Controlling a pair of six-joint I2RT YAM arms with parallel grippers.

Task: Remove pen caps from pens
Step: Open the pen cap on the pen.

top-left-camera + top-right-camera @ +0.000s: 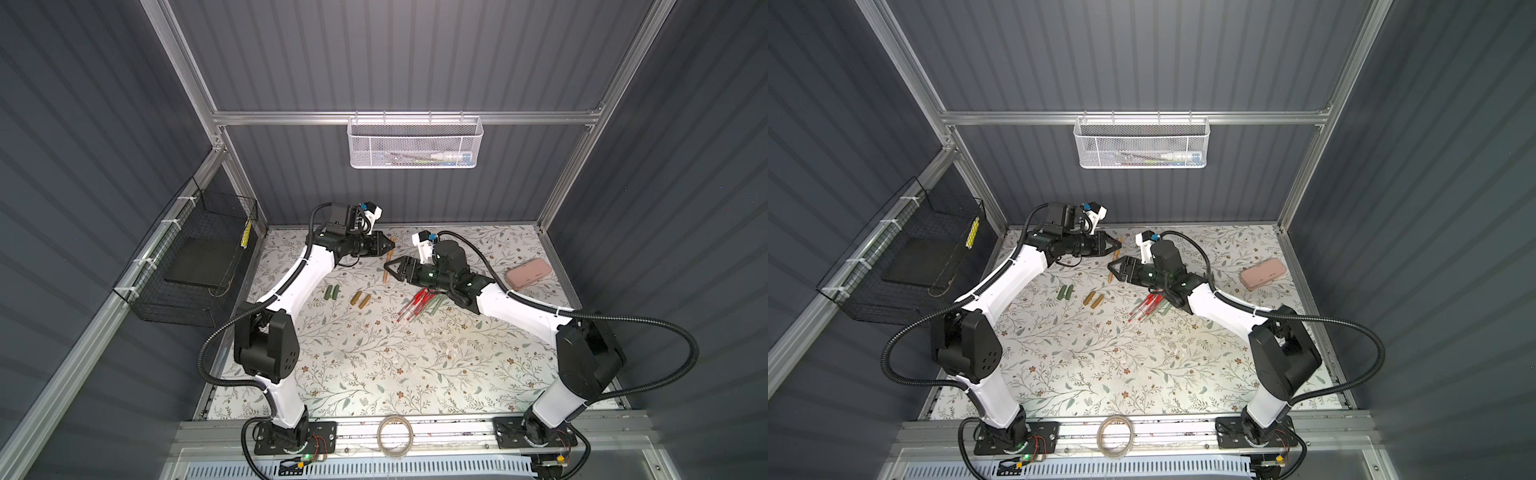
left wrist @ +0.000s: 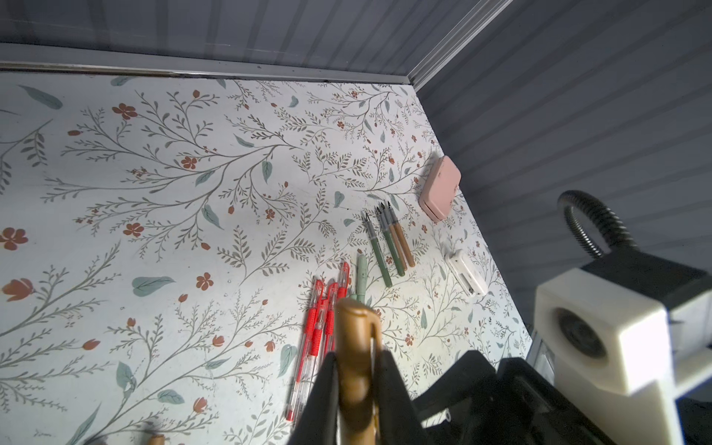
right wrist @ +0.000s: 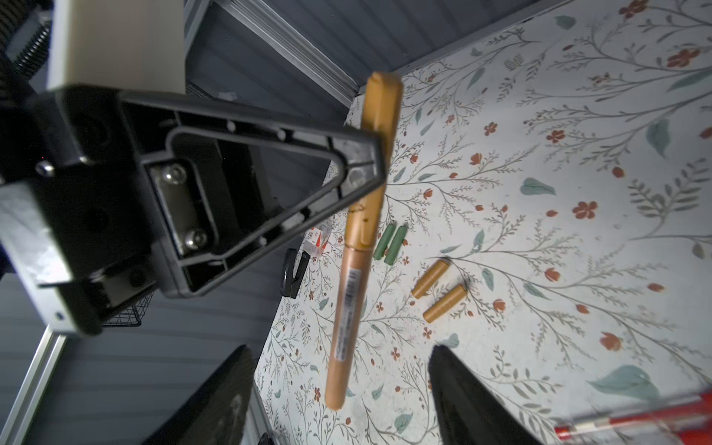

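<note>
**Left pincer** (image 2: pixel 356 352): clenched on the capped end of a golden-brown pen (image 3: pixel 356 246), which is held clear of the table (image 1: pixel 374 365).

**Right pincer** (image 3: pixel 339 348): released. Its fingers stand on either side of the pen's lower barrel end without touching it. Only the right wrist view shows this gap. In both top views the two pincers simply meet at the pen.

**Loose on the table:** two dark green caps (image 3: pixel 396 245) and two golden-brown caps (image 3: pixel 429 279).

**Left wrist view only:** four uncapped pens (image 2: pixel 393 250) lie between the red pens (image 2: pixel 319 331) and the pink case (image 2: pixel 441 187). The top views do not show the uncapped pens.
</note>
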